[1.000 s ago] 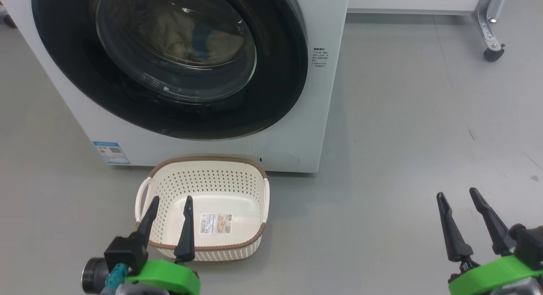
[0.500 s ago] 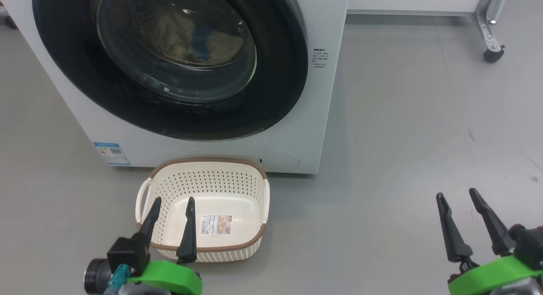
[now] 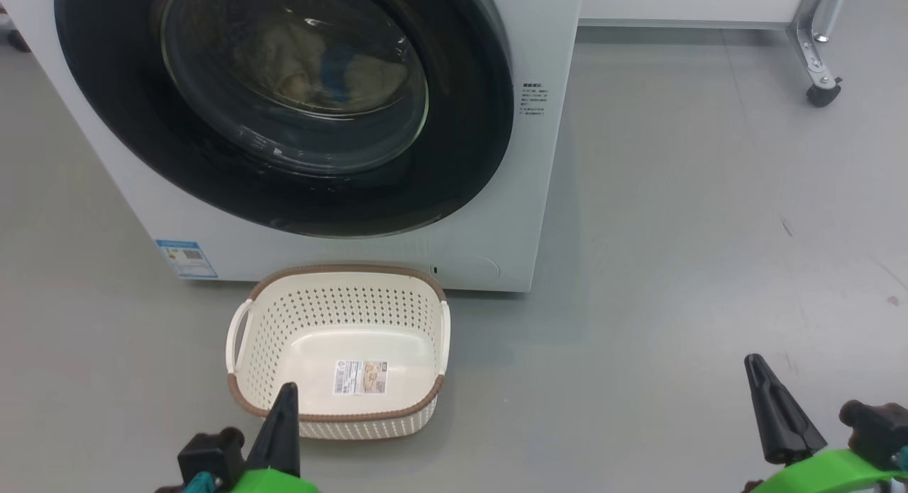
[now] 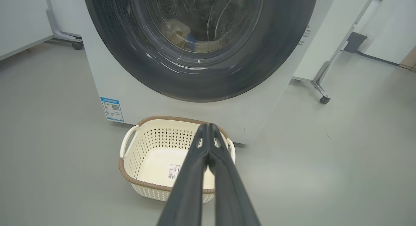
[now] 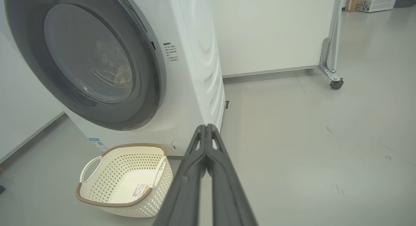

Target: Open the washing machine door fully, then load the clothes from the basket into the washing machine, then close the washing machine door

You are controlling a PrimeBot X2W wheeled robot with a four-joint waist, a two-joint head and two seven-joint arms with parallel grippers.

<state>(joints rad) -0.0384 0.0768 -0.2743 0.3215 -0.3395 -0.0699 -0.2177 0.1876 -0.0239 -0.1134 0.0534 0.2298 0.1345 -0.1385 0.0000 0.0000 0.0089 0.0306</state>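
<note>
The white washing machine (image 3: 496,216) stands ahead with its black-rimmed round door (image 3: 468,145) closed flat against the front. Behind the glass lie the pale cream clothes (image 3: 305,60) with a blue patch, seen too in the left wrist view (image 4: 182,35). On the floor before the machine sits the cream basket (image 3: 245,401) with nothing in it but a label sticker. My left gripper (image 3: 285,397) is shut and empty at the basket's near rim; its fingers meet at the tips (image 4: 207,126). Off to the lower right my right gripper (image 3: 755,362) is shut and empty above bare floor, tips (image 5: 205,126) pressed together.
Grey floor (image 3: 695,252) lies open to the machine's right. A white panel on a metal leg with a castor (image 3: 823,92) stands at the back right. A blue label sticker (image 3: 186,257) marks the machine's lower left front.
Both grippers have gone from open to shut and dropped lower in the head view. The basket, door and clothes have not moved.
</note>
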